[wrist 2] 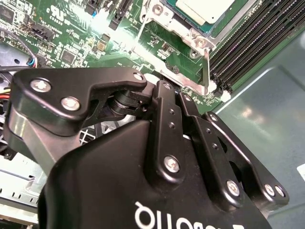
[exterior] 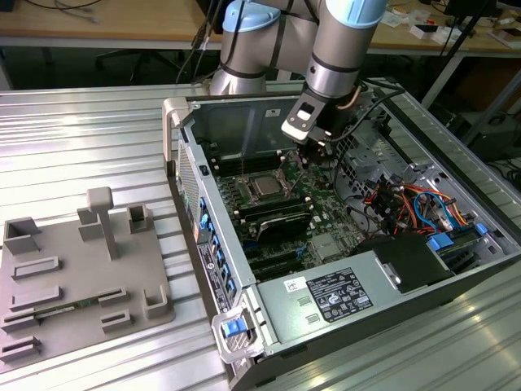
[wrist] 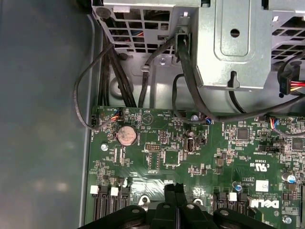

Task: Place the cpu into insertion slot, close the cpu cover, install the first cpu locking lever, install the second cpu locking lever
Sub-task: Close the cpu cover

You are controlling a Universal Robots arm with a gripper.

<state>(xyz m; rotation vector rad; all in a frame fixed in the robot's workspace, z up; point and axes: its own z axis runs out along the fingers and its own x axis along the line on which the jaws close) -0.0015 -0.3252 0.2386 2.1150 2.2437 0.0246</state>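
Well, my gripper (exterior: 316,151) hangs inside the open computer case (exterior: 456,204), low over the green motherboard (wrist: 190,157) and just beside the processor socket, on the exterior view's right of it. My two fingers (wrist: 170,192) are brought together in both wrist views, with a thin dark line between them and nothing that I can see pinched there (the tips sit close above the board, near a row of black connectors).

The cpu (exterior: 265,187) already lies flat in the insertion slot (exterior: 253,182), its silver-grey top facing up. In the second wrist view the chip (wrist 2: 205,8) shows past my gripper (wrist 2: 174,93), and the silver cpu cover (wrist 2: 190,36) frames its edge; I cannot tell whether that plate is latched down. Long black memory slots (wrist 2: 248,43) run alongside the socket.

The first wrist view has my gripper (wrist: 175,190) at the board's edge, with a round coin cell battery (wrist: 127,135) further along and black cables (wrist: 157,62) leading to a grey drive cage (wrist: 233,43). A grey fixture tray (exterior: 73,277) rests on the ribbed metal table (exterior: 81,138), well apart from the case on the exterior view's left.
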